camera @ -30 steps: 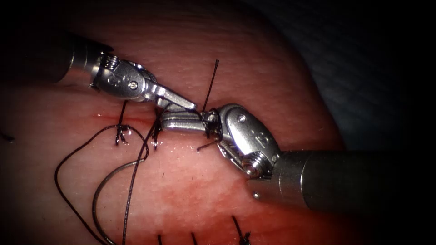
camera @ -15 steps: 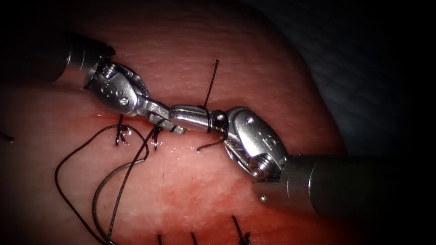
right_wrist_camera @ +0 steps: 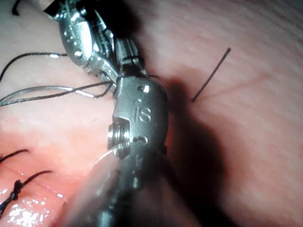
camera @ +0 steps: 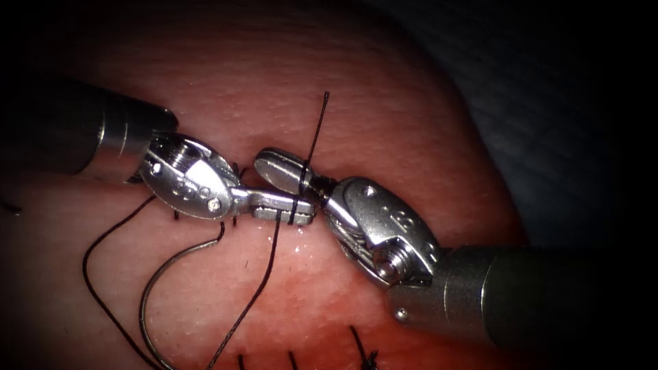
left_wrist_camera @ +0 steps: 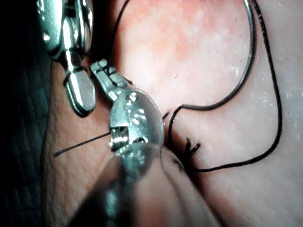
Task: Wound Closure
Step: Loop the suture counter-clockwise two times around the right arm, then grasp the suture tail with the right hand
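Dark suture thread (camera: pixel 255 294): pinched in left steel tool (camera: pixel 301 211) jaws, wound round right steel tool (camera: pixel 274 164), jaws pressed together, holding nothing – likely knotting | curved steel needle (camera: pixel 147 301): free on pink tissue (camera: pixel 384 103).

Dark ribbed drape (camera: pixel 548 103) behind, spotlit

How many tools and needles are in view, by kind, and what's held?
Silver needle-driver tools: 2; left tool grips the dark thread, right tool has thread across it.
Curved steel needle: 1, unheld, lying on the pink tissue.
Total: 3
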Robot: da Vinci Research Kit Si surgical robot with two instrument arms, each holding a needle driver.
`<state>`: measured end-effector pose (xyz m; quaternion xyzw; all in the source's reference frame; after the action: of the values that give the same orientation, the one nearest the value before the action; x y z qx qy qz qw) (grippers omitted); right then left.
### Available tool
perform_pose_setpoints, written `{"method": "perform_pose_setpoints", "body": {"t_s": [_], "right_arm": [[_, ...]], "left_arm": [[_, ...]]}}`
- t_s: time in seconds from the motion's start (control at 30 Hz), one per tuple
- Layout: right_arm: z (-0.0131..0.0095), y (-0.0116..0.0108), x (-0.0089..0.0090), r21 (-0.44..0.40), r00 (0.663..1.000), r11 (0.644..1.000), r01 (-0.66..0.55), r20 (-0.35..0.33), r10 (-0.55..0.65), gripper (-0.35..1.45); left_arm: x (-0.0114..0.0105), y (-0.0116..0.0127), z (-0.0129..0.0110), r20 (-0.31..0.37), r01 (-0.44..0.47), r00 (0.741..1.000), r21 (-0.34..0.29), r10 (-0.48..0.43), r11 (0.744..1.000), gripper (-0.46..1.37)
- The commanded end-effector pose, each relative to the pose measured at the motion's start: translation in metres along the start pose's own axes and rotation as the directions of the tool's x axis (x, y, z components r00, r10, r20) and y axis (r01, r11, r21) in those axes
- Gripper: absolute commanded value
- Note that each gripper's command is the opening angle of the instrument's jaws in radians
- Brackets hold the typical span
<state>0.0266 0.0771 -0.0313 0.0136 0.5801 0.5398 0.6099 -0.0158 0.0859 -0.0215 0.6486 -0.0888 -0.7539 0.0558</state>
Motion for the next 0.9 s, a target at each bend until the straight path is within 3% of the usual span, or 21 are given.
{"method": "perform_pose_setpoints", "body": {"t_s": [0.03, 0.2, 0.33, 0.57, 0.9], "right_arm": [[0.0002, 0.0005, -0.0002, -0.031, 1.0, 0.999, 0.022, 0.008, -0.021, -0.27], [0.0006, 0.002, -0.0002, -0.109, 0.998, 0.993, 0.042, 0.043, -0.038, 0.41], [0.0001, 0.0032, -0.0005, -0.16, 0.997, 0.987, 0.002, 0.071, 0.01, 0.58], [-0.0007, 0.0054, -0.0023, -0.217, 0.992, 0.973, -0.082, 0.075, 0.101, 1.1], [-0.0013, 0.007, -0.0034, -0.291, 0.98, 0.942, -0.168, 0.05, 0.191, 1.07]], "left_arm": [[0.0001, 0.0001, -0.0001, 0.004, 0.001, 1.0, -0.007, -0.001, 1.0, -0.35], [0.0004, 0.0003, -0.0004, 0.023, -0.019, 1.0, -0.002, 0.019, 1.0, -0.35], [0.0006, 0.0004, -0.0008, 0.034, -0.028, 0.999, 0.003, 0.028, 1.0, -0.35], [0.0003, -0.0005, -0.0001, 0.042, -0.032, 0.999, 0.009, 0.031, 0.999, -0.35], [-0.002, -0.0014, 0.0012, 0.05, -0.035, 0.998, 0.018, 0.034, 0.999, -0.35]]}}
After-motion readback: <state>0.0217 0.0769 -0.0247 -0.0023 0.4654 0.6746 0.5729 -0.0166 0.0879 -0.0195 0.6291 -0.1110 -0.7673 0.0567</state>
